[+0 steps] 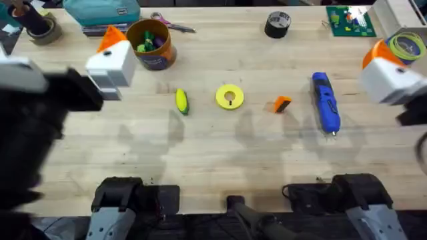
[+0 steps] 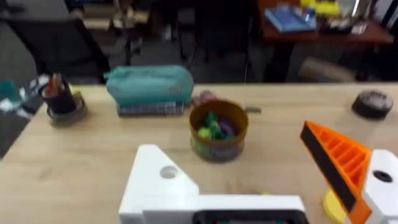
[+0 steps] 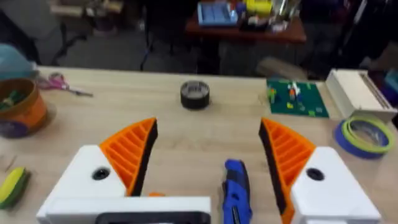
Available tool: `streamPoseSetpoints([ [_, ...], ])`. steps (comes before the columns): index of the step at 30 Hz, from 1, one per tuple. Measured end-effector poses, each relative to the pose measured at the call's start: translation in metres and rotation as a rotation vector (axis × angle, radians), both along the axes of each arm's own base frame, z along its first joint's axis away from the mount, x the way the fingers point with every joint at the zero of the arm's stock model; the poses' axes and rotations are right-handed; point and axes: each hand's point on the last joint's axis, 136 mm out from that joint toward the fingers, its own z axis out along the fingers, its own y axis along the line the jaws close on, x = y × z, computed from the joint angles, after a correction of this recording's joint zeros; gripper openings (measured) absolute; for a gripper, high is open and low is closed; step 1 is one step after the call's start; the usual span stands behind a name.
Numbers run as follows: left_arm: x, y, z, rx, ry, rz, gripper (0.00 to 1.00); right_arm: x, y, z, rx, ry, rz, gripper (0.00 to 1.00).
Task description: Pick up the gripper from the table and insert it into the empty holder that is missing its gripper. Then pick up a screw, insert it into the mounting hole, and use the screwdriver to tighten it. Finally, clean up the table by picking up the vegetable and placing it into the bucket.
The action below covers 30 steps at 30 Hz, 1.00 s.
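Beyond the pale wooden table [image 1: 220, 160] lies a dim room with a reddish-brown desk [image 3: 249, 30] and grey floor [image 2: 37, 43].

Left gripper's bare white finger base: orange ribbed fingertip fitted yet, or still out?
Still out. The white angular finger base has an empty mounting hole; the small orange ribbed fingertip lies on the wooden table.

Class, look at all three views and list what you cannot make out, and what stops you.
- Screws: none can be made out on the table overhead; too small.
- Screwdriver: in the right wrist view its lower part is cut off by the bottom edge.
- Bucket: cut off by that view's edge.
- Left arm: dark blur overhead, hiding the table beneath.
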Motion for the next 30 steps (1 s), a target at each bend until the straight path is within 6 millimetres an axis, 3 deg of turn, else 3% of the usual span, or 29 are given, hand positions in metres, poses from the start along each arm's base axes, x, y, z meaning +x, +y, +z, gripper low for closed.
streamPoseSetpoints([
  [3,0.006,0.000,0.003,0.002,0.146,0.000,0.986,0.003,0.000,0.006,0.000,0.142,0.001,0.997],
  [7,0.015,0.000,-0.004,0.004,0.329,0.000,0.986,0.008,0.001,-0.002,0.000,0.370,0.005,0.997],
  [16,0.037,0.000,-0.057,0.004,0.659,-0.003,0.986,0.024,0.008,-0.047,0.022,0.742,0.042,0.997],
  [22,0.036,-0.002,-0.085,-0.001,0.797,-0.012,0.986,0.027,0.010,-0.062,0.028,0.827,0.048,0.997],
  [30,0.041,-0.002,-0.095,-0.002,0.839,-0.013,0.986,0.027,0.010,-0.063,0.028,0.833,0.048,0.997],
])
